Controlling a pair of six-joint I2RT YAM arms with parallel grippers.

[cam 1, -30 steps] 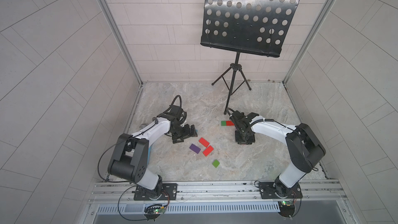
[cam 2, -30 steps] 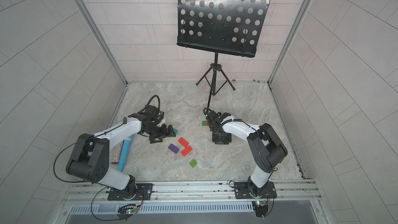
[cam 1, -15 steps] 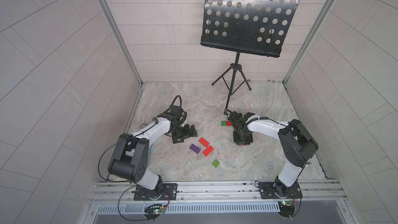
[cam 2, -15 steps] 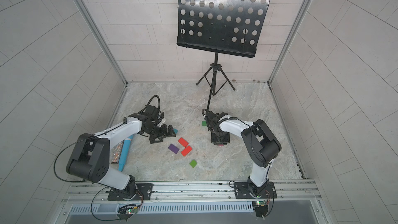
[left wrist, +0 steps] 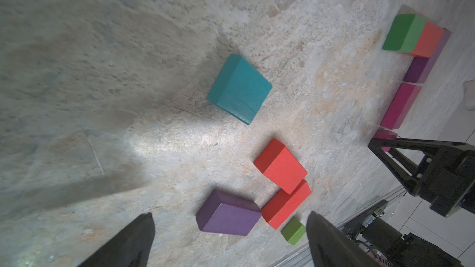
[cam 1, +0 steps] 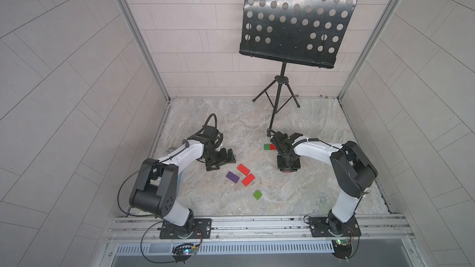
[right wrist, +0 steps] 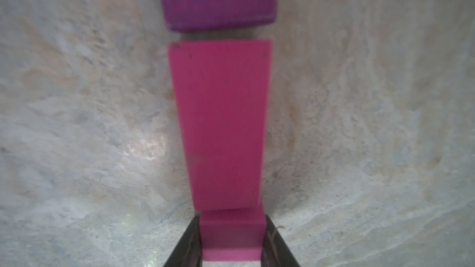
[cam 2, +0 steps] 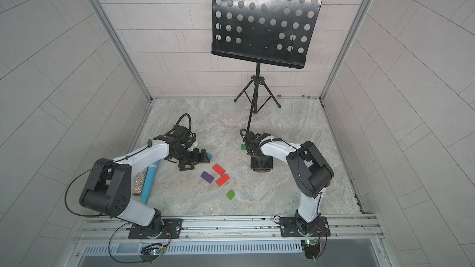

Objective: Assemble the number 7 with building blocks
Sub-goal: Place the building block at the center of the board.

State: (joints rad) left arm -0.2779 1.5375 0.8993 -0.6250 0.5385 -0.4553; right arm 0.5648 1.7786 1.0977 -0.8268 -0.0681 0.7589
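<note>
The number 7 lies partly built: green and red blocks form the bar, while purple and long magenta blocks form the stem. My right gripper points down at the stem's end, shut on a small magenta block that rests on the floor. My left gripper hangs open and low by the loose building blocks. Those are a teal one, two red, a purple and a small green. In both top views the right gripper hides the stem.
A black music stand rises at the back, its tripod foot close behind the right wrist. A glittery silver cylinder and a blue tube lie along the left wall under my left arm. The metal rail borders the front.
The right arm's elbow has swung left while its gripper stays at the stem's end. The left arm and the loose blocks have not moved.
</note>
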